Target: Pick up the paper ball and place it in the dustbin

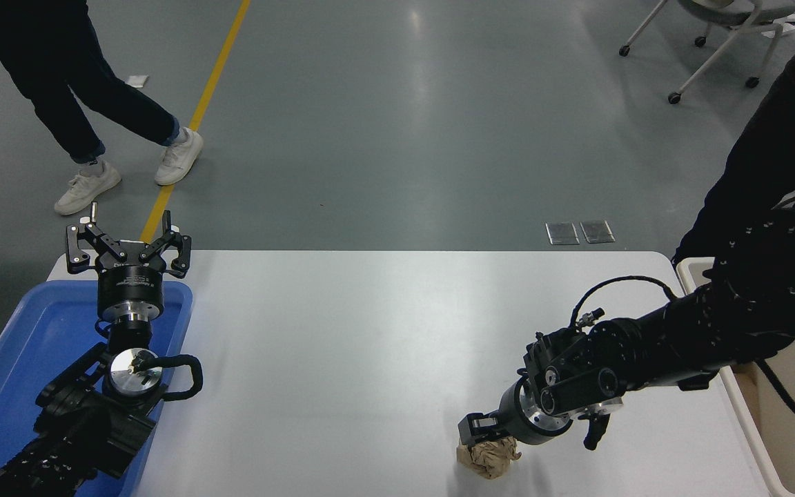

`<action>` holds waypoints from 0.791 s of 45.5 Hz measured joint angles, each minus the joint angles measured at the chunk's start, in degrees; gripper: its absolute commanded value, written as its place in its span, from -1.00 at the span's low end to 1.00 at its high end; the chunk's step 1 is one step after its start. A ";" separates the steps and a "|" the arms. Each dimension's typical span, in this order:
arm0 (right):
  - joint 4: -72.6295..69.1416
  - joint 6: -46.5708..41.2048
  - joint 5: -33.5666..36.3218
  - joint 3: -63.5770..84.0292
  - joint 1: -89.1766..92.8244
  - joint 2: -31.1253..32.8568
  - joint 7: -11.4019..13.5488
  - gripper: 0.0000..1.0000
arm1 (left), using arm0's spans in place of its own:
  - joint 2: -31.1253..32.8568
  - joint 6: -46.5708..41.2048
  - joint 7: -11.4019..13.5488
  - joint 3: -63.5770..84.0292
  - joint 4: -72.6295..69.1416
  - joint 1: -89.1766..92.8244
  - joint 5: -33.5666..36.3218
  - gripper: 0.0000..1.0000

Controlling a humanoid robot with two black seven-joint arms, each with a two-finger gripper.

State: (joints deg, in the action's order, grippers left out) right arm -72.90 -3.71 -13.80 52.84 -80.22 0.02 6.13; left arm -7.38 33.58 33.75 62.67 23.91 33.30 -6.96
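The jaws of the right gripper (484, 435) point down onto the paper ball (487, 458), with one black finger pressed against its top left; whether they have closed on it cannot be told from this angle. The ball rests on the tabletop (370, 331) close to the near edge, right of centre, and shows only partly from under the gripper head.

The dustbin (777, 442) stands off the right edge of the tabletop, its cream rim running along that edge; the right arm reaches in across its far corner. Between ball and bin lies a bare strip of white surface.

The left gripper (128, 252) is parked at the far left, jaws spread open and holding nothing, above the far end of a blue tray (18, 359) that lies along the left edge. The broad middle of the tabletop separates it from the ball.

Beyond the far edge is grey floor with a yellow line (197, 110). A person's legs (87, 110) in dark trousers and white shoes stand at the far left, well away from the tabletop. A wheeled chair (715, 48) sits at the far right.
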 measured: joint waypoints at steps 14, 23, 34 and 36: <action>-2.80 -0.10 2.71 2.59 -5.52 1.37 -0.26 -1.00 | 0.00 0.00 0.00 0.00 0.00 0.02 0.01 0.98; -11.78 -4.28 3.81 7.94 -22.15 7.82 -2.36 -1.00 | 0.00 0.00 0.01 0.00 0.01 -0.02 0.02 0.98; -18.19 -20.04 4.13 12.58 -50.70 15.84 -4.41 -1.00 | -0.13 0.00 0.00 0.00 -0.01 -0.07 -0.04 0.98; -18.73 -23.50 3.82 12.99 -55.91 16.97 -4.64 -1.00 | -0.14 0.00 0.00 0.00 0.00 -0.07 -0.05 0.98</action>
State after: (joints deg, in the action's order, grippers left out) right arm -91.63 -27.21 -9.97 65.83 -136.13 16.99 1.49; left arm -7.52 33.57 33.75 62.66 23.90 33.22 -7.01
